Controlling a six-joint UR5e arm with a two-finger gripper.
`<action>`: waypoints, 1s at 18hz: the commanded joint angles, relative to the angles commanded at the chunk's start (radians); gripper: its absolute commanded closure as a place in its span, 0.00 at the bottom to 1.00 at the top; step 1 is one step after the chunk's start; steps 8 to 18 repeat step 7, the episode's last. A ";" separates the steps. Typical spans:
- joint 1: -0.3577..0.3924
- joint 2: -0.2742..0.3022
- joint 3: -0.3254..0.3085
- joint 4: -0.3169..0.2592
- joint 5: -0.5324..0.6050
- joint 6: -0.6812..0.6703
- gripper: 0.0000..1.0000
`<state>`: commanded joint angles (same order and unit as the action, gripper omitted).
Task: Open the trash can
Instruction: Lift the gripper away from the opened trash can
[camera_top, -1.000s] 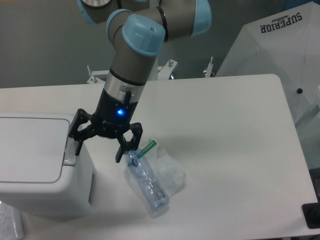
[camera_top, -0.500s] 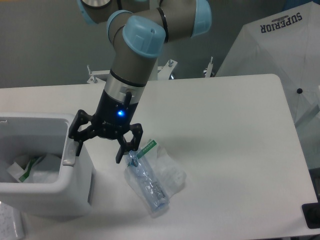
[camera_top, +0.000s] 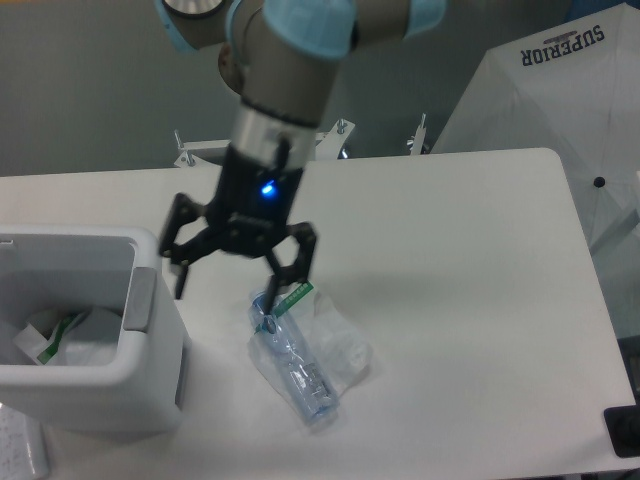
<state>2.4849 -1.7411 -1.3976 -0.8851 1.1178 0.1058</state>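
The trash can (camera_top: 150, 385) is a boxy white bin at the table's left front corner. Its top stands open and crumpled white and green waste (camera_top: 60, 335) shows inside. The grey push-button strip (camera_top: 140, 298) lies on its right rim. My gripper (camera_top: 238, 279) hangs open above the table just right of the bin, clear of the strip, with nothing between its black fingers (camera_top: 180, 274). A clear plastic bottle with a green label (camera_top: 293, 352) lies on the table under the right finger.
A white folded umbrella marked SUPERIOR (camera_top: 560, 100) stands beyond the table's right edge. Metal clamps (camera_top: 340, 135) sit at the table's far edge. A black object (camera_top: 622, 430) is at the right front corner.
The lid was shut a second ago and the bin now stands open. The gripper has lifted off the push-button strip and shifted up and to the right.
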 joint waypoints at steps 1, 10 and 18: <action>0.014 0.003 -0.011 -0.002 0.052 0.021 0.00; 0.011 0.006 -0.055 -0.015 0.324 0.255 0.00; 0.011 0.006 -0.055 -0.015 0.324 0.255 0.00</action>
